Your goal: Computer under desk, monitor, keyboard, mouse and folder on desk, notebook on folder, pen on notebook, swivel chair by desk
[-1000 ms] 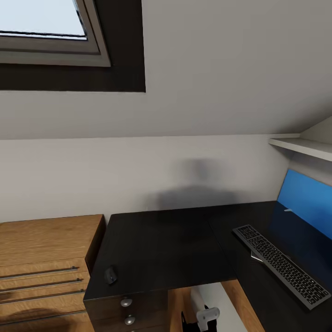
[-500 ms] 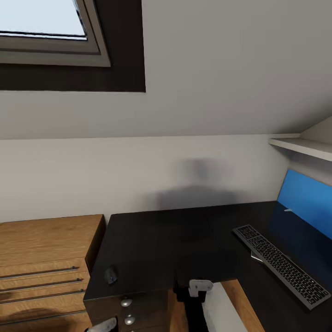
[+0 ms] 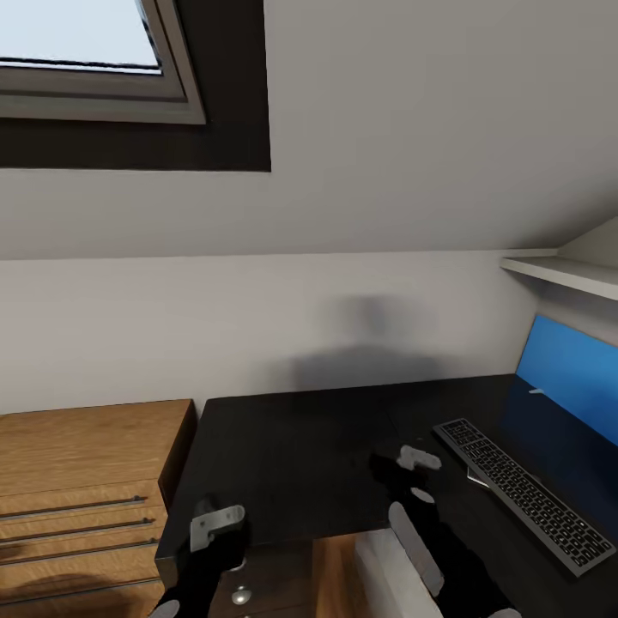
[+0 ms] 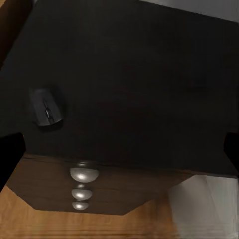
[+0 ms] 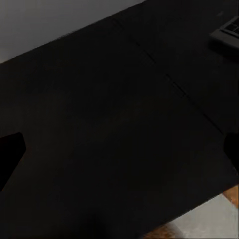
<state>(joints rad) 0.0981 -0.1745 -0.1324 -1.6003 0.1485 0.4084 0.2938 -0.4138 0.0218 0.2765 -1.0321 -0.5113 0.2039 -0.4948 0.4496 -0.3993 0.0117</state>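
Left jaws: you can read them as spread; in the left wrist view a dark fingertip (image 4: 11, 154) sits at one edge and another at the opposite edge, wide apart, nothing between them.
Left gripper (image 3: 215, 525): your left arm's end hangs over the front corner of the desk, above the drawer column.
Right jaws: spread as well; in the right wrist view one dark fingertip (image 5: 10, 149) shows at one edge and another at the far edge, with bare desktop between.
Right gripper (image 3: 410, 468): over the desktop, in from the front edge, near the far end of the keyboard, holding nothing.
Mouse (image 4: 47, 107): on the desk near its front corner, just back from the edge above the knobs; in the head view your left gripper covers that spot.
Drawer knobs (image 4: 83, 174): round, silver, in a column under the desk's front edge.
Desk (image 3: 292, 446): glossy black L-shaped top with a blue back panel (image 3: 571, 373) on the right.
Keyboard (image 3: 524, 491): flat on the desk's right wing, running diagonally.
Dresser (image 3: 81, 481): light wood with bar handles, touching the desk's left side.
Skylight (image 3: 81, 39): in the sloped ceiling, upper left.
Wall shelf (image 3: 562, 273): white, above the blue panel.
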